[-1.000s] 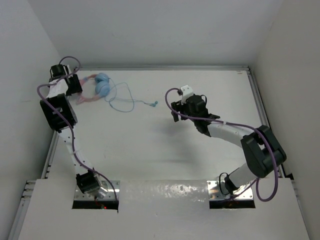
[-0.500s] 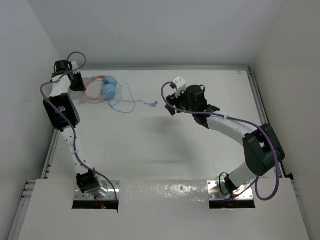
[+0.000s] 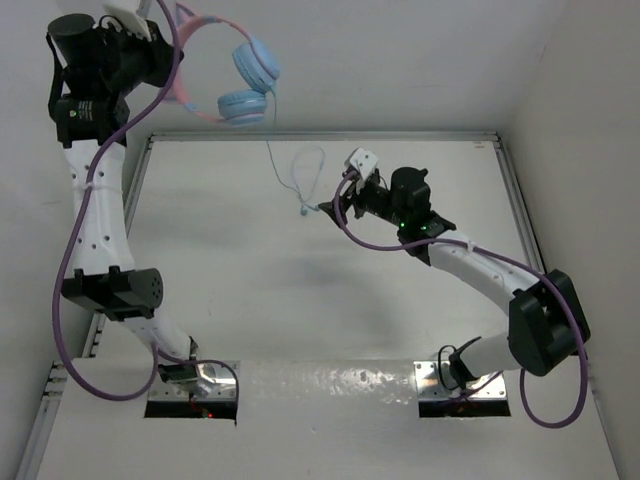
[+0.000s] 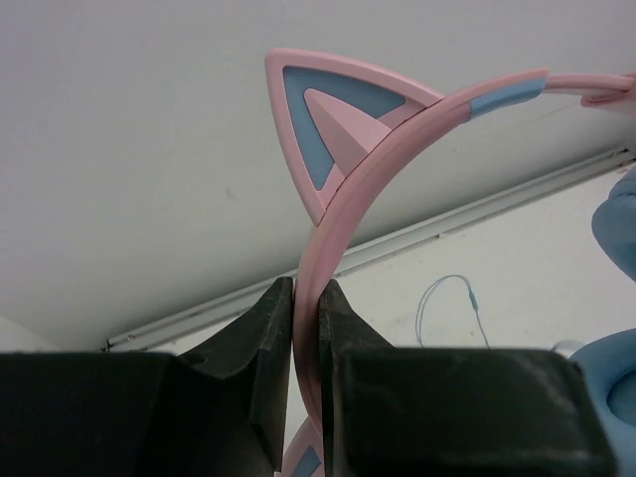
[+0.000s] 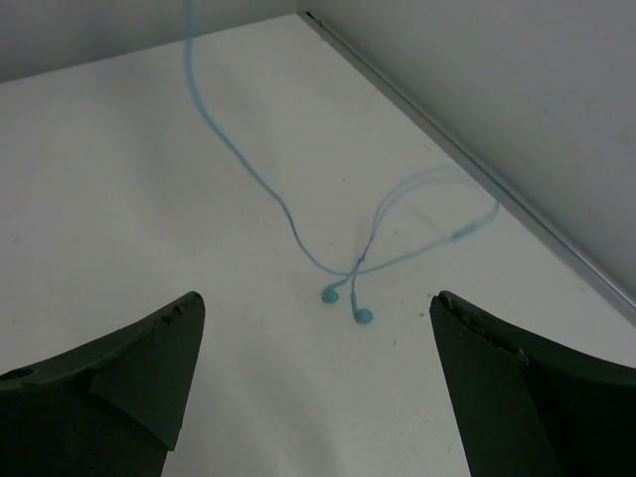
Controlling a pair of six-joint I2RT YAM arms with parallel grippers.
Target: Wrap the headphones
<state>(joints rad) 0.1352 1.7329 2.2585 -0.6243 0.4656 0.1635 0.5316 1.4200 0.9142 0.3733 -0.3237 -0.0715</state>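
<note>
The headphones [image 3: 243, 84] hang high above the table's far left. My left gripper [image 3: 150, 40] is shut on their pink headband [image 4: 397, 124], just below a cat-ear point [image 4: 323, 119]; the jaws pinch the band [image 4: 308, 298]. Both light blue ear cups [image 3: 255, 62] dangle to the right. The thin blue cord [image 3: 272, 155] drops to the table, loops, and ends in two small blue tips [image 5: 343, 298]. My right gripper [image 3: 328, 207] is open, well above the table, with those tips lying ahead between its fingers [image 5: 316, 308], untouched.
A metal rail [image 3: 320, 135] runs along the table's far edge below the white back wall. In the right wrist view the same rail [image 5: 467, 159] passes close behind the cord's loop. Purple cables [image 3: 70, 260] trail along both arms.
The left gripper shut on the headband and the arm rose high, lifting the headphones off the table. The cord was partly lifted with them. The right gripper moved left toward the cord's end and opened wider.
</note>
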